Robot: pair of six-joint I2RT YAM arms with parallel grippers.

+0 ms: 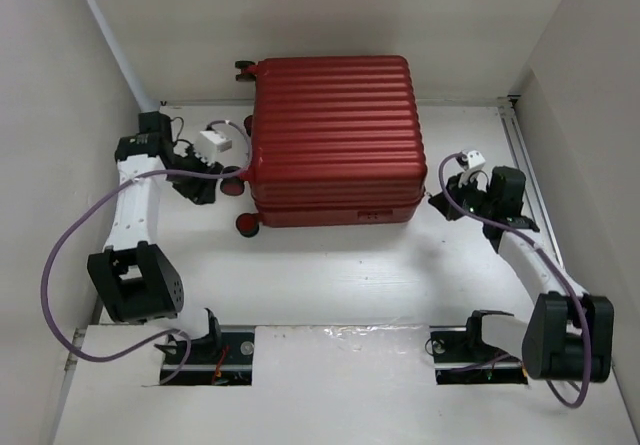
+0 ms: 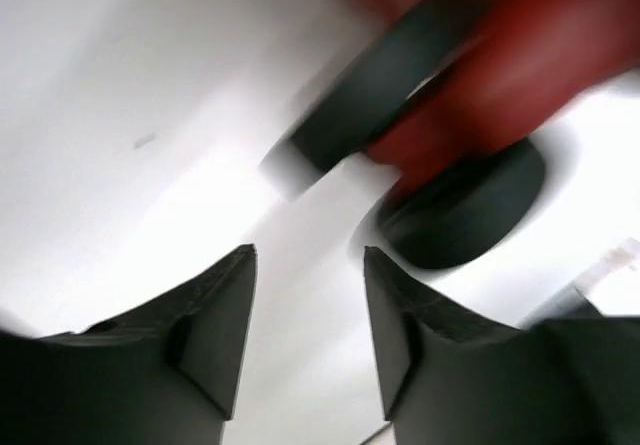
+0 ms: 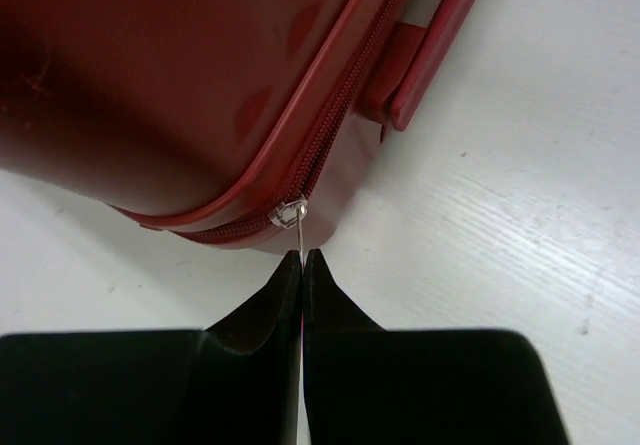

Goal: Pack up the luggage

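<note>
Luggage lying shut and flat, between both pincers. Right gripper pinched together on zipper pull just past its tips, at shell corner. Likely set for running the zip. Left gripper spread apart, empty, wheel just ahead-right, probably for bracing. Pull seen best from right wrist; from overhead, just tiny at shell corner. Left wrist view blurred.

The closed luggage lies flat on the white table.
</note>
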